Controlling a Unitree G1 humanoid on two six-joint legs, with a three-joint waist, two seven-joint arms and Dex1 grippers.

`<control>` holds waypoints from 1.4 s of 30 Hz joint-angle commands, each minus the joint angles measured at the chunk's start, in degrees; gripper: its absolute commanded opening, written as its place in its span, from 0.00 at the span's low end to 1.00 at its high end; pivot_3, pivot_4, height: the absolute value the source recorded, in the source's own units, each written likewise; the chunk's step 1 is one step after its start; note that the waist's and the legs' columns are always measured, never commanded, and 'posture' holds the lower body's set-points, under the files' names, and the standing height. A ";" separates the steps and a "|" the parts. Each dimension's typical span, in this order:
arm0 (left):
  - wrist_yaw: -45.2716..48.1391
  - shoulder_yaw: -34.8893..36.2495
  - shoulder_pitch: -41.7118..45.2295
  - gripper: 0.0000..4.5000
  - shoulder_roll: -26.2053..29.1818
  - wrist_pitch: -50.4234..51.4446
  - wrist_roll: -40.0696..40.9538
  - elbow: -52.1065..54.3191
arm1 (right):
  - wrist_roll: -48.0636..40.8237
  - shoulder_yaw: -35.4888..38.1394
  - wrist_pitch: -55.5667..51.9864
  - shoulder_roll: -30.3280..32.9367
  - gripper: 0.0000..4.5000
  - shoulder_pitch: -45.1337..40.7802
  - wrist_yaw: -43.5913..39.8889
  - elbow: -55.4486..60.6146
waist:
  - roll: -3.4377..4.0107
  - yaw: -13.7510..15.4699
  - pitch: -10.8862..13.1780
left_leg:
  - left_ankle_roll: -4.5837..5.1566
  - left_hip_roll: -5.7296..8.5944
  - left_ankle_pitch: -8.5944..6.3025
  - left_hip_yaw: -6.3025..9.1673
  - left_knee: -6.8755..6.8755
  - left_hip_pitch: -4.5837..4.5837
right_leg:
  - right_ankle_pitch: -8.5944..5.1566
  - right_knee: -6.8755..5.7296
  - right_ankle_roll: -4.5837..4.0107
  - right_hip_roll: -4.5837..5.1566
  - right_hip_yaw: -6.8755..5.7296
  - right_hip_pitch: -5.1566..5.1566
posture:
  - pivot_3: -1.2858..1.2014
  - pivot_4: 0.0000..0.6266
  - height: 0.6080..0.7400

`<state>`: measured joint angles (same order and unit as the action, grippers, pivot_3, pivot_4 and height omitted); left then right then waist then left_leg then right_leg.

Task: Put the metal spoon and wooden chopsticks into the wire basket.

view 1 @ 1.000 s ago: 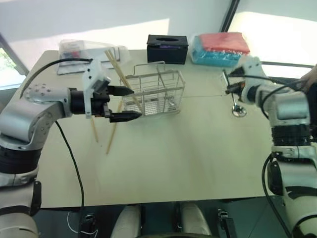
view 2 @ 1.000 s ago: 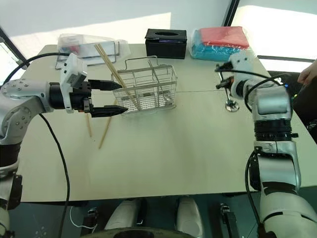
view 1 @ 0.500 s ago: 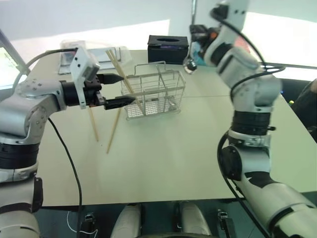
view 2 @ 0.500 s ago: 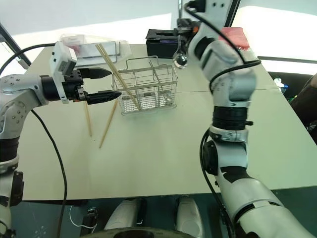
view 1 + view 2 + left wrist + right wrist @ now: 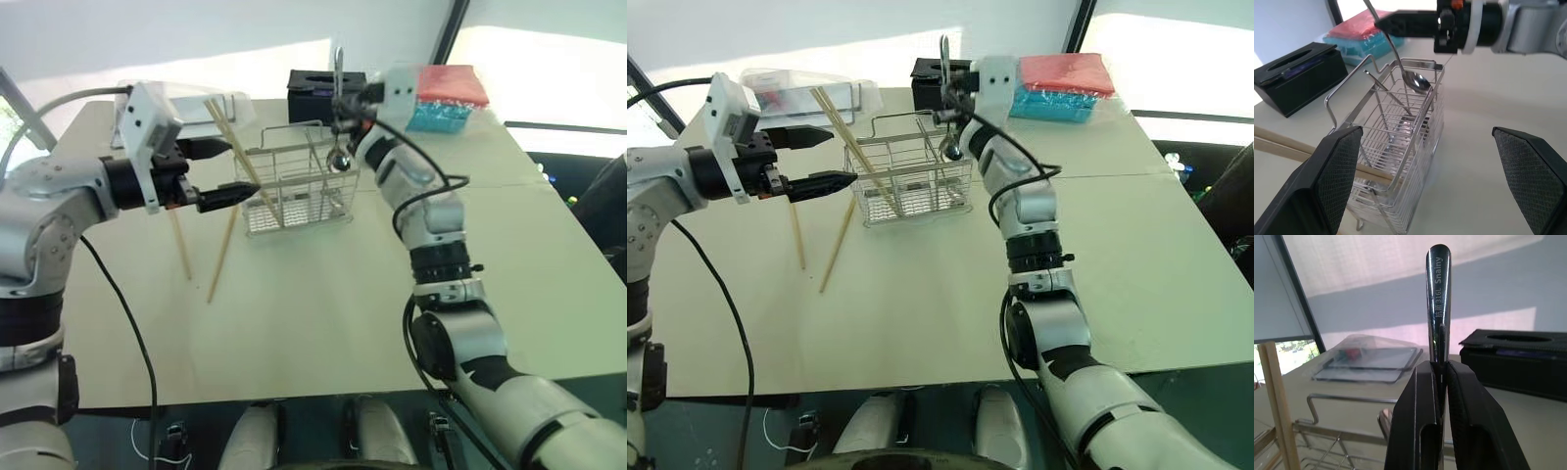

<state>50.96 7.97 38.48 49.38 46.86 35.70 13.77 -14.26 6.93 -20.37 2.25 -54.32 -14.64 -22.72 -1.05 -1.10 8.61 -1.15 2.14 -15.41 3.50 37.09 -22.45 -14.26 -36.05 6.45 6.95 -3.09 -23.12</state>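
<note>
the right gripper, clamped on the metal spoon, has swung in from the table's right side and holds its bowl above the wire basket's right rim. the left gripper hangs wide open, empty, beside the wooden chopsticks leaning in the basket; two more lie on the pale tabletop.

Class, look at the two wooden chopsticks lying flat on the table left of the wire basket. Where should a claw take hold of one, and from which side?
Grip a chopstick near the middle of its length, coming down from above with the claw's fingers across it. It lies flat on the table, thin and straight, so only its sides can be pinched, and the middle keeps it balanced. Its far end lies close by the wire basket.
</note>
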 commanded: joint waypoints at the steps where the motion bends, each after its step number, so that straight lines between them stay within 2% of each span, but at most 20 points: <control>1: -0.80 1.94 0.59 1.00 0.63 0.07 0.67 1.52 | -1.33 0.48 0.84 -0.43 0.36 -0.22 0.30 3.22 | 0.00 -0.01 0.00 | 0.00 0.00 0.00 0.00 0.00 0.00 | 0.00 0.00 0.00 0.00 0.01 -0.01 | 0.52 0.24 0.45; 6: -1.10 1.52 1.42 1.00 0.24 -0.13 0.63 0.61 | -1.53 1.22 -0.51 1.38 0.92 0.50 1.11 5.85 | 0.00 -0.01 0.00 | -0.01 0.01 0.00 0.00 -0.01 0.00 | 0.00 0.00 -0.01 0.00 0.01 -0.07 | 0.52 0.24 0.45; 11: -3.47 3.76 2.50 1.00 -0.64 1.10 1.56 -1.29 | -3.63 1.75 -5.08 9.26 0.92 0.63 -4.65 12.45 | 0.00 0.25 0.01 | 0.00 0.01 0.00 0.01 0.00 0.00 | 0.00 0.03 0.00 0.00 0.00 -0.06 | 0.52 0.24 0.45; 16: -10.40 9.34 5.41 1.00 -1.79 3.85 2.47 -7.15 | -12.10 2.88 -13.69 23.80 0.92 -1.51 -20.37 20.43 | -0.04 0.20 0.02 | 0.01 0.02 0.00 0.00 -0.01 -0.04 | 0.00 0.04 0.00 0.00 0.00 0.08 | 0.52 0.24 0.45; 20: -18.67 11.56 10.07 1.00 -2.14 5.50 -0.62 -16.46 | -21.94 3.81 -24.62 34.78 0.92 -0.82 -32.28 27.56 | -0.09 0.10 0.01 | 0.04 0.01 -0.02 -0.03 -0.03 0.01 | -0.01 0.05 0.01 -0.04 -0.02 0.12 | 0.52 0.24 0.45; 23: -27.68 9.88 15.31 1.00 -2.45 7.22 -6.79 -27.58 | -27.93 3.15 -28.69 42.52 0.92 4.79 -41.99 35.31 | -0.25 0.21 -0.07 | 0.08 -0.02 -0.04 -0.01 -0.04 0.08 | -0.02 0.11 0.03 -0.08 -0.07 0.23 | 0.52 0.24 0.45; 25: -32.79 8.32 19.14 1.00 -2.94 9.74 -10.49 -35.30 | -30.17 2.81 -30.05 45.85 0.92 8.58 -45.51 38.84 | -0.36 0.38 -0.09 | 0.09 -0.03 -0.05 0.02 -0.04 0.11 | -0.03 0.22 0.04 -0.09 -0.11 0.35 | 0.52 0.24 0.45; 31: -39.31 5.15 28.41 1.00 -6.87 11.62 -17.80 -56.56 | -30.40 1.33 -28.05 50.91 0.92 19.61 -50.42 46.64 | -0.65 0.80 -0.06 | 0.08 -0.02 -0.06 0.01 0.02 0.08 | -0.01 0.52 0.09 0.06 -0.13 0.42 | 0.52 0.24 0.45; 36: -41.00 3.45 32.52 1.00 -11.74 6.30 -22.38 -72.13 | -32.29 3.09 -29.53 49.47 0.92 22.02 -45.58 49.74 | -0.70 1.39 -0.06 | 0.05 0.04 -0.06 -0.05 0.01 0.00 | 0.09 0.73 0.24 0.20 -0.13 0.40 | 0.52 0.24 0.45; 39: -42.14 3.35 34.07 1.00 -13.56 2.86 -24.13 -77.57 | -34.81 4.38 -30.93 49.64 0.92 23.28 -43.96 51.27 | -0.76 1.63 -0.03 | 0.03 0.04 -0.07 -0.08 0.00 -0.01 | 0.10 0.75 0.26 0.26 -0.14 0.38 | 0.52 0.24 0.45; 42: -47.68 5.33 34.69 1.00 -14.91 -0.06 -24.59 -81.75 | -35.97 5.39 -31.23 50.59 0.92 25.96 -43.40 53.25 | -0.81 1.89 -0.04 | 0.02 0.03 -0.07 -0.07 -0.02 -0.04 | 0.10 0.77 0.26 0.30 -0.17 0.37 | 0.52 0.24 0.45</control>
<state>5.93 12.06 70.62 34.15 49.11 11.73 -67.32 -48.67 10.01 -51.66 51.89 -28.85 -58.51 28.31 -1.86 0.79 8.57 -1.14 2.18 -15.48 3.43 37.07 -22.49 -14.15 -35.27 6.71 7.30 -3.27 -22.75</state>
